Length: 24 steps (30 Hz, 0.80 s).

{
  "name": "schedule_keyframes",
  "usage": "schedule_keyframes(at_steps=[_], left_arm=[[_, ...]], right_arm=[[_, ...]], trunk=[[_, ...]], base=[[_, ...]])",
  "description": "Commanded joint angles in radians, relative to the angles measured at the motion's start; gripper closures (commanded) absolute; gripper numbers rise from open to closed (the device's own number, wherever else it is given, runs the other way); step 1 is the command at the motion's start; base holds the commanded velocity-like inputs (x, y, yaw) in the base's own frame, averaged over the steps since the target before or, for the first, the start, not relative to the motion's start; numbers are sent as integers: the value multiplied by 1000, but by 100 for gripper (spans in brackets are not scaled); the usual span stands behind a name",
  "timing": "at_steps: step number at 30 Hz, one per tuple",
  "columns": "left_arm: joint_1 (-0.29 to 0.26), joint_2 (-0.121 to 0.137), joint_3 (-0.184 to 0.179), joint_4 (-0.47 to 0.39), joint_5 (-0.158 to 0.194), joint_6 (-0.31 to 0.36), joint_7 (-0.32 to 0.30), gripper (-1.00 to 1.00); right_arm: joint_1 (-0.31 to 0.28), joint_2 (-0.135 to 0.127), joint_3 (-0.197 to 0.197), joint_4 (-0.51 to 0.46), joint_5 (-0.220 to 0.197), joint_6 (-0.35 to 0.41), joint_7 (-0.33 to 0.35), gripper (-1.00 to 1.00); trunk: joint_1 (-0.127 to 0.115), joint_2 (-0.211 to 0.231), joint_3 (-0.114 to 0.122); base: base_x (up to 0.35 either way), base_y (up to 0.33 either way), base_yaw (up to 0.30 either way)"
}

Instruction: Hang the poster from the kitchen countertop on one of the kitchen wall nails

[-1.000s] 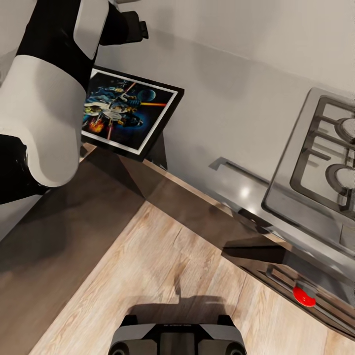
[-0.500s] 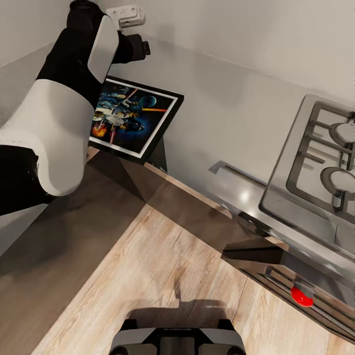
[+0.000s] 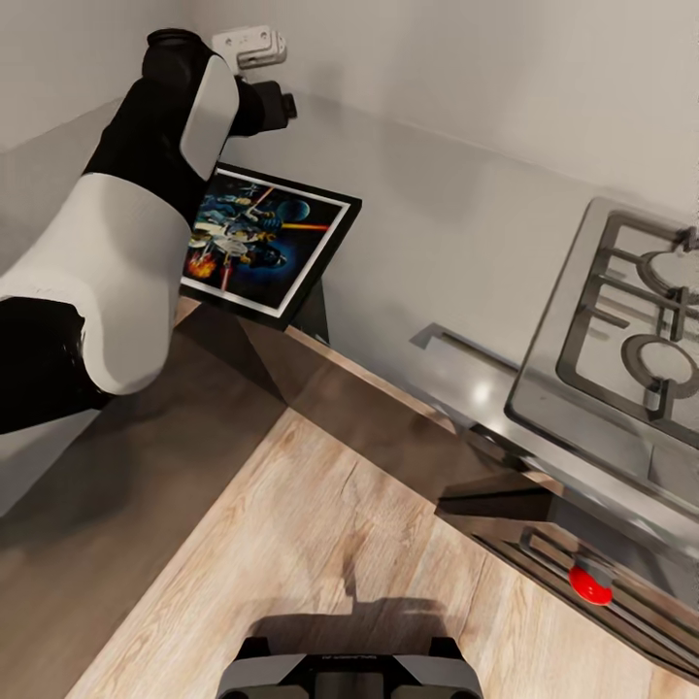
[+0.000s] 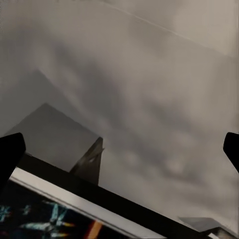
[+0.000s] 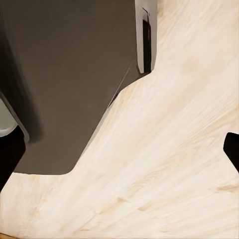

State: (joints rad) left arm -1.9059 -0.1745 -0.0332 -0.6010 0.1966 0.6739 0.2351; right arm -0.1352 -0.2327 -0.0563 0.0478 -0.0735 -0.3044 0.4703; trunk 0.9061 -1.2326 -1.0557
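Black-framed poster (image 3: 267, 241) (glossy, rectangular)

A home kitchen is shown, rendered by a simulator. It is marked as such by a smooth light grey countertop (image 3: 437, 233) set in an L against pale walls, with dark glossy cabinet fronts (image 3: 388, 417) below and a steel gas hob (image 3: 621, 359) with grey grates let into the worktop. A red knob (image 3: 592, 583) is seen on the appliance front beneath the hob, a white camera mount on the robot's left wrist, and light wood planks (image 3: 320, 544) on the floor.
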Motion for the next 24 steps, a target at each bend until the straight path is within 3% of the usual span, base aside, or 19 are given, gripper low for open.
schedule_keyframes(at_steps=[1, 18, 24], left_arm=[[3, 0, -2, -1, 10, 2, 9, -100], [30, 0, -2, -2, 11, -2, 9, -100], [33, 0, -2, -2, 12, -2, 9, -100]], right_arm=[[-1, 0, -5, 4, -8, -3, 8, -100], [0, 1, -5, 4, -7, -4, 6, -100], [0, 3, -4, 4, -6, -4, -43, -100]], trunk=[[0, 0, 1], [0, 0, 29], [0, 0, 39]], base=[[0, 0, 0], [0, 0, 0], [0, 0, 0]])
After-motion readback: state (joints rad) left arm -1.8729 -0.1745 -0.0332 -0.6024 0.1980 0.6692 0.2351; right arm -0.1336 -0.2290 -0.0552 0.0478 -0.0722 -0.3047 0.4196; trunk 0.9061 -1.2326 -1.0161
